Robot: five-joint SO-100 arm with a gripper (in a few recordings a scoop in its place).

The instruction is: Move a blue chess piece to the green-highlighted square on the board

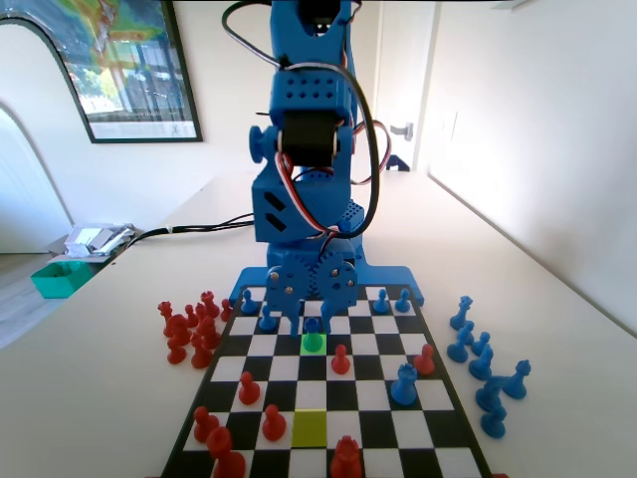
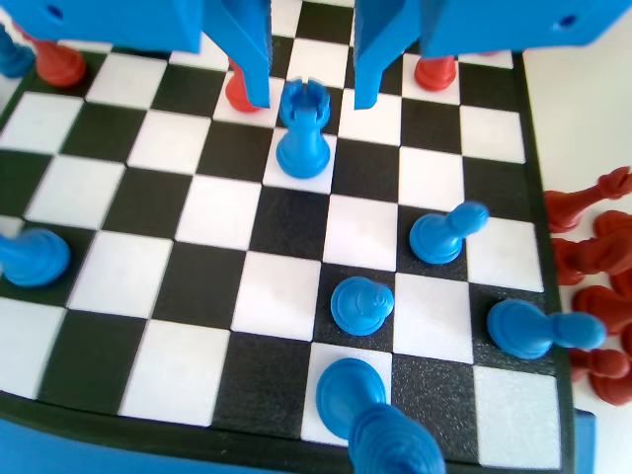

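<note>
A small blue chess piece (image 1: 313, 328) with a notched top stands upright on the green-highlighted square (image 1: 306, 348), in the board's (image 1: 381, 345) second row from the blue arm. My gripper (image 1: 311, 317) is low over it and open. In the wrist view the blue piece (image 2: 303, 133) stands on a white square of the board (image 2: 197, 286), just below the gripper (image 2: 311, 104). One jaw hangs on each side of the piece's top, with a gap between each jaw and the piece.
Red pieces (image 1: 340, 359) stand near the green square, and a taller blue piece (image 1: 403, 384) is to its right. A lime square (image 1: 310, 426) lies nearer the camera. Red pieces (image 1: 189, 329) crowd the table left of the board, blue ones (image 1: 483, 368) right.
</note>
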